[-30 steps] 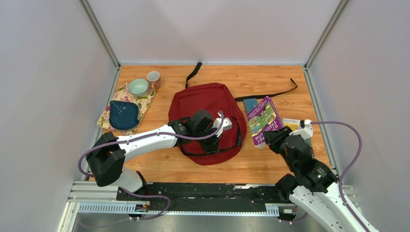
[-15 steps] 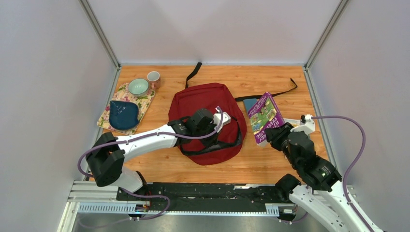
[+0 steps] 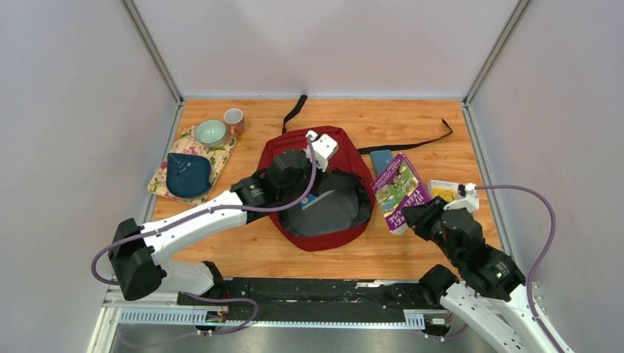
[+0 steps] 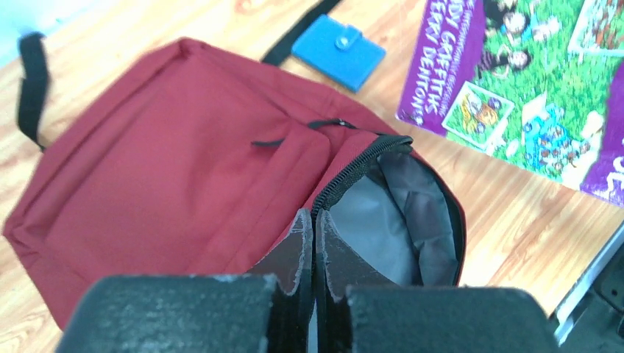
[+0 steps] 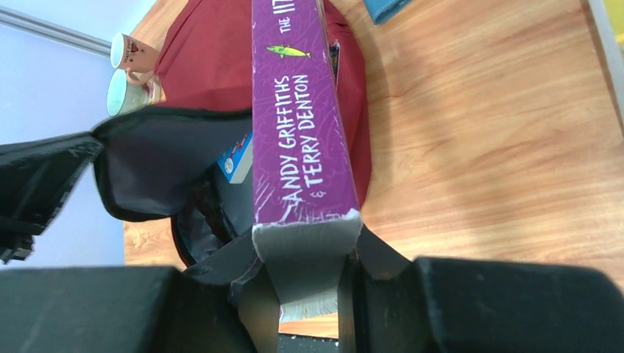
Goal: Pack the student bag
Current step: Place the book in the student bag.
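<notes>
The student bag (image 3: pixel 324 237) was seen lying flat at the middle of the table (image 3: pixel 412 118), its main compartment gaping open. It is soft, light fabric, judged likely to sag and slide unless taken by the zipper rim (image 4: pixel 360 165). The left gripper (image 4: pixel 314 220) was pressed together on that rim, with the flap held up by it. The purple book (image 5: pixel 298 132) — stiff and heavier — was pinched at its bottom end by the right gripper (image 5: pixel 305 254), just right of the bag. A small blue wallet (image 3: pixel 380 159) was seen on the wood beyond.
</notes>
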